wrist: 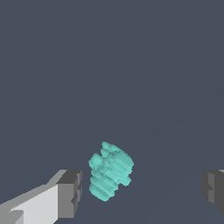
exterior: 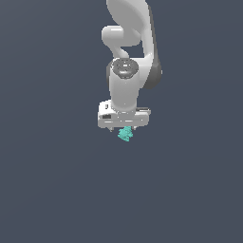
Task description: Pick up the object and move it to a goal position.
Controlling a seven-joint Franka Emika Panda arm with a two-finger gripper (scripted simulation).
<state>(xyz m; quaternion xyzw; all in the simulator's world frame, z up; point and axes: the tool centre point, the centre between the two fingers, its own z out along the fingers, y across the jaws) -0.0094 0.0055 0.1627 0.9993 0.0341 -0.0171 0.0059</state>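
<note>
The object (exterior: 126, 135) is a tiny teal lumpy item, sitting just below the white gripper (exterior: 123, 129) in the exterior view. In the wrist view the object (wrist: 109, 171) lies between the two dark fingertips (wrist: 70, 193), nearer one of them, with a wide gap to the other fingertip (wrist: 213, 189). The gripper (wrist: 141, 191) is open and neither fingertip visibly touches the object. In the exterior view the hand hides the fingers almost entirely.
The white arm (exterior: 128, 61) rises straight above the hand. A plain dark grey surface (exterior: 52, 180) fills both views with no other objects visible.
</note>
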